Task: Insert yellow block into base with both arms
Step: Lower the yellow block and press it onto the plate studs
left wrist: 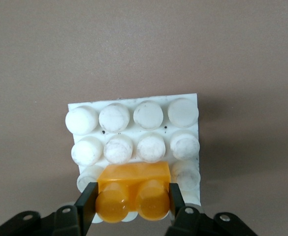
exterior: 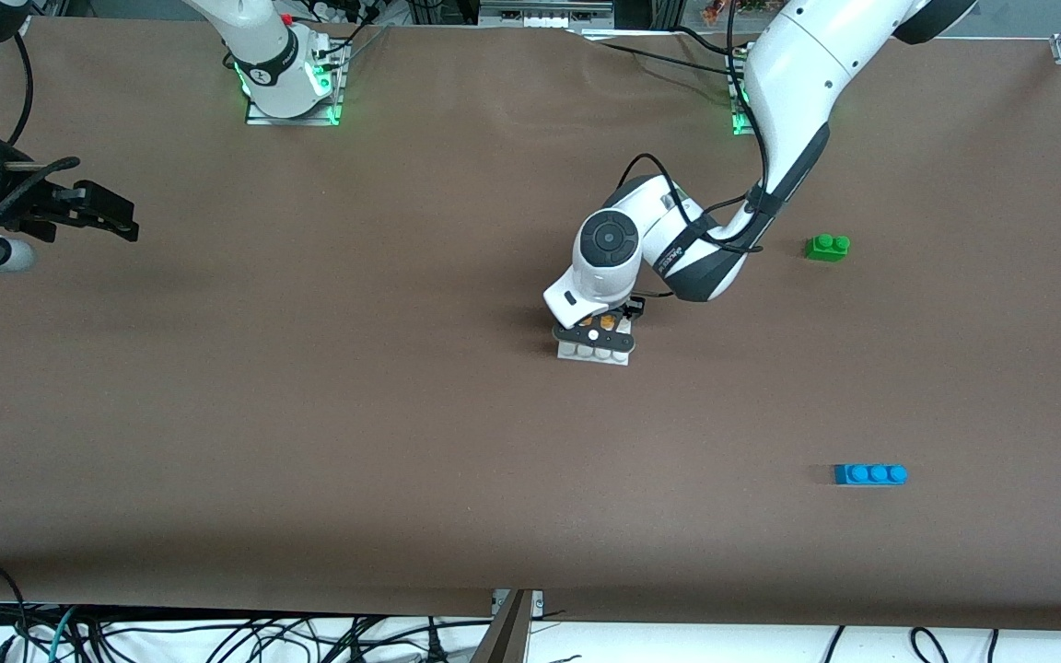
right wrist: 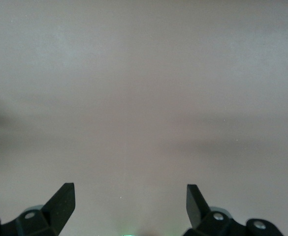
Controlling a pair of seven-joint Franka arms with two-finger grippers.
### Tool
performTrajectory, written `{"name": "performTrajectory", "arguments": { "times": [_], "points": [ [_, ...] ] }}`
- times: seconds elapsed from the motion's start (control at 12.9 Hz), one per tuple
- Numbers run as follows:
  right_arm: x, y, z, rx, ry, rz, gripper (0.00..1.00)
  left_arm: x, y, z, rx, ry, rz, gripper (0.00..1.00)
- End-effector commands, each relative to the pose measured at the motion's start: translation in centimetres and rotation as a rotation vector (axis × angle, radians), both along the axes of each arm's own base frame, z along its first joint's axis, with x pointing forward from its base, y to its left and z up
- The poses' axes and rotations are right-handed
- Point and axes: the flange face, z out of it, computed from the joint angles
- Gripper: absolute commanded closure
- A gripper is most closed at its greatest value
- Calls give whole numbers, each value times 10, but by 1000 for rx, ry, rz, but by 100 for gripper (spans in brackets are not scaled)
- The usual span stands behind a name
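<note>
Now the brown table carries it all. Over its middle my left arm bends down, while my right arm waits at its own end. On the table the base lies flat. My left gripper pinches the yellow block by both ends, directly over studs near one edge of the base. My right gripper hangs spread, holding nothing.

Even bright overhead light; soft shadows; right wrist view hazy.
</note>
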Motion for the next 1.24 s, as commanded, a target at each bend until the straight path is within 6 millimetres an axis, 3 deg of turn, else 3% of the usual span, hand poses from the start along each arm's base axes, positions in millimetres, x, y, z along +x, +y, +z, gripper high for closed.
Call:
{"name": "performTrajectory", "arguments": {
  "times": [0.0, 0.39, 0.54, 0.62, 0.7, 0.77, 1.01, 1.16],
  "points": [
    [1, -2, 5, -12, -11, -8, 0, 1, -2, -1, 23, -10, -39, 95],
    [1, -1, 5, -12, -11, -6, 0, -1, -3, -11, 25, 1, -33, 94],
    [2, -2, 4, -12, -9, -8, 0, -1, -3, -11, 26, 1, -30, 89],
    [2, -2, 4, -12, -9, -8, 0, -2, -3, -11, 27, 1, -25, 81],
    [2, -2, 4, -12, -9, -8, 0, -2, -3, -11, 29, 2, -19, 50],
    [2, -2, 4, -12, -9, -8, 0, -2, -4, -8, 31, -1, -2, 0],
    [2, -2, 4, -12, -9, -8, 0, 4, -1, 4, 28, -14, 14, 0],
    [2, -2, 4, -12, -9, -8, 0, 8, 6, 27, 50, -11, 30, 0]
  ]
}}
